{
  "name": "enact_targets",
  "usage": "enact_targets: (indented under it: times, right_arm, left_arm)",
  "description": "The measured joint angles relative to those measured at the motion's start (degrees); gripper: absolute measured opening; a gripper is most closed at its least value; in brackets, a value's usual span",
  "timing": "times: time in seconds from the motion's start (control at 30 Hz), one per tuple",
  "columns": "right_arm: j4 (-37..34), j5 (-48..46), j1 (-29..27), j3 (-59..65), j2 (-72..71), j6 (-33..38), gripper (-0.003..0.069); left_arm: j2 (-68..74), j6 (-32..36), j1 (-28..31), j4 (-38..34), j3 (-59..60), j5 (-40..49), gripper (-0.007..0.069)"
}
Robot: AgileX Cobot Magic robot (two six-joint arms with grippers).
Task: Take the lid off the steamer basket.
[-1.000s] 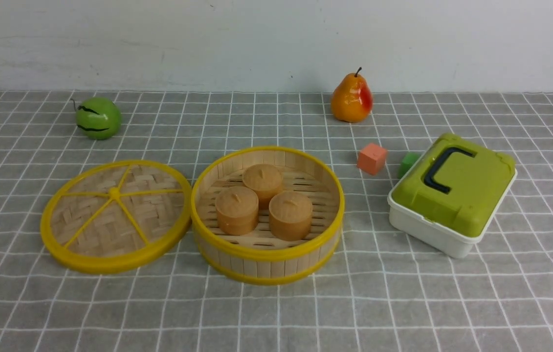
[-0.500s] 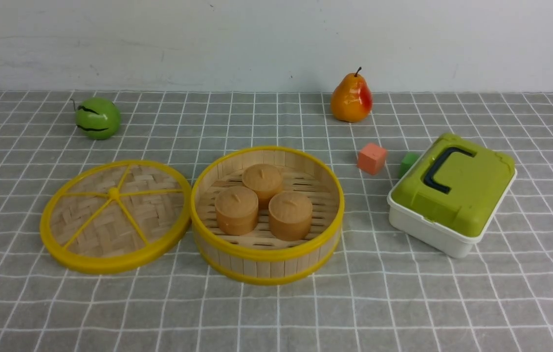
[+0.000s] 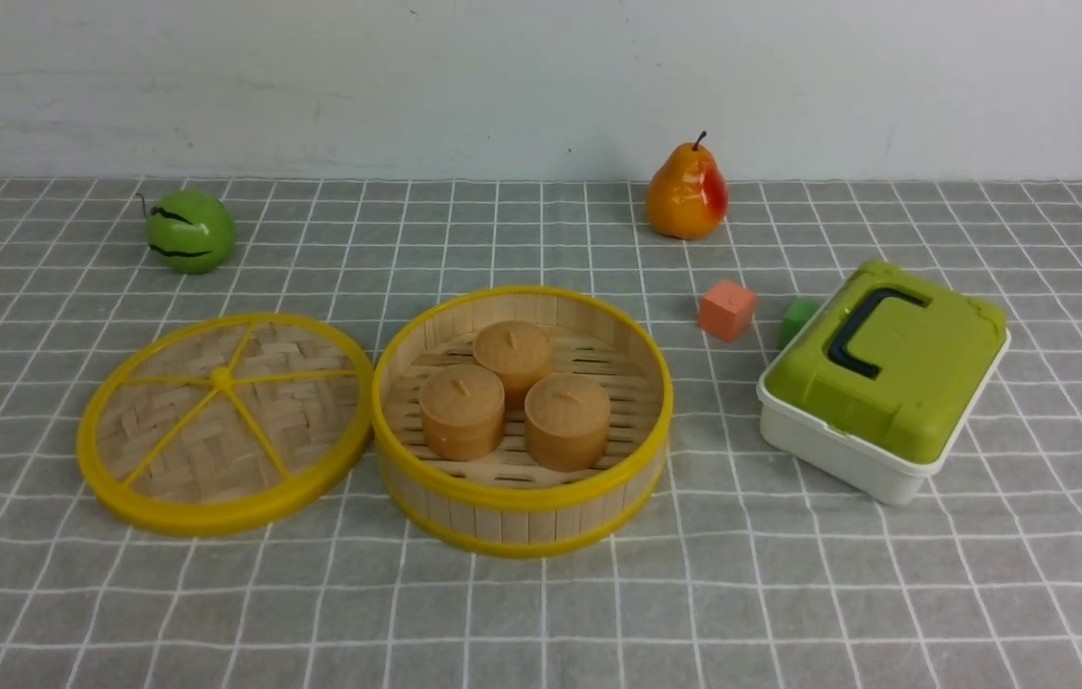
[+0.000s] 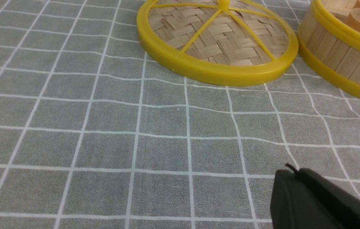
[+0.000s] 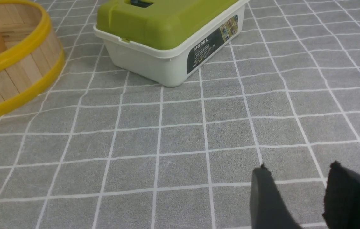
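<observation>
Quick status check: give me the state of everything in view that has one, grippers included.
lid: off, flat on the cloth beside the basket, on its left.
steamer basket: open, three buns inside.
buns: upright on the slatted floor.
green-lidded box: closed, handle folded down.
left gripper: only one finger shows, holds nothing visible.
right gripper: open, empty, over bare cloth.

The right claw (image 5: 297,190) hangs empty over the grey checked table (image 5: 180,143), fingers slightly parted. Beyond it stand the green-lidded white box (image 5: 167,35) and the steamer basket (image 5: 11,63).
</observation>
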State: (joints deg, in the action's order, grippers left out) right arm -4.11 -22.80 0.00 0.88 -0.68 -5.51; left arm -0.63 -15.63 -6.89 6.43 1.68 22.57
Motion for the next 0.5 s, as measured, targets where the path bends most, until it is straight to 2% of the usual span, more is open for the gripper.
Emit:
enact_targets:
  times: [0.2,0.5]
  right_arm:
    - [0.0,0.0,0.0,0.0,0.0,0.0,0.0243]
    - [0.0,0.0,0.0,0.0,0.0,0.0,0.0243]
  left_arm:
    - [0.0,0.7,0.0,-0.14,0.0,0.0,-0.0013]
    - [0.0,0.7,0.0,-5.09,0.0,-0.11,-0.0013]
